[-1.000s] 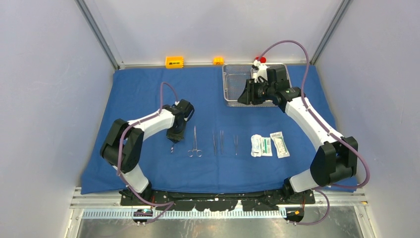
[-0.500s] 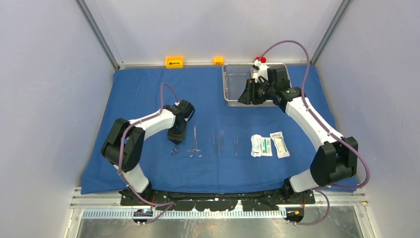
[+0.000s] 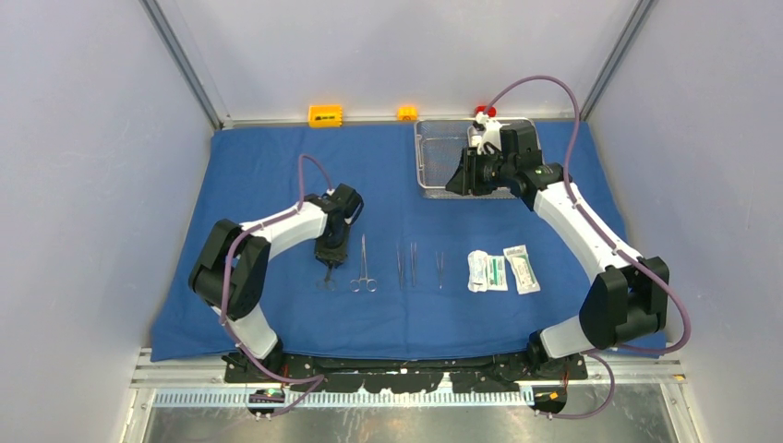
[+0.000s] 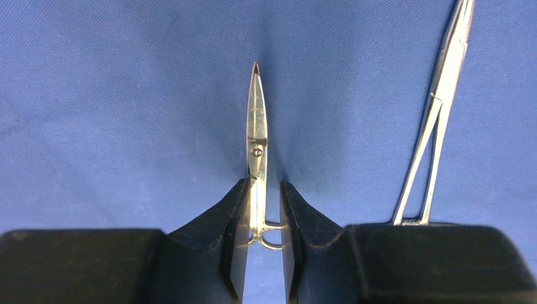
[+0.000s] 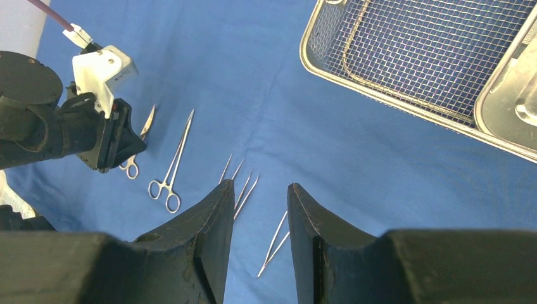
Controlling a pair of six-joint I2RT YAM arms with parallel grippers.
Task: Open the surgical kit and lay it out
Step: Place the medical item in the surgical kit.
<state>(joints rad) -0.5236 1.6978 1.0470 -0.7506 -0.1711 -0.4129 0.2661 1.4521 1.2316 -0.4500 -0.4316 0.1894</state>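
The blue cloth (image 3: 258, 185) lies spread over the table. Small steel scissors (image 4: 257, 126) lie flat on it between the jaws of my left gripper (image 4: 263, 187), which stand slightly apart; a gap shows on the right side. From above, the left gripper (image 3: 327, 262) sits low over the scissors (image 3: 326, 282). Ring-handled forceps (image 3: 364, 268) lie just right of them, then three thin tweezers (image 3: 414, 263) and two white-green packets (image 3: 499, 270). My right gripper (image 5: 259, 190) hangs open and empty over the cloth beside the mesh tray (image 5: 411, 50), which holds the steel pan (image 5: 513, 95).
Orange (image 3: 325, 115), yellow (image 3: 407, 113) and red (image 3: 489, 111) blocks sit along the back edge behind the cloth. Grey walls close in on the left and right sides. The right arm's purple cable (image 3: 545, 83) loops above the tray.
My left gripper's jaws have parted and let go of the scissors, which now rest on the cloth. It has shifted slightly toward the near edge. The right arm has barely moved.
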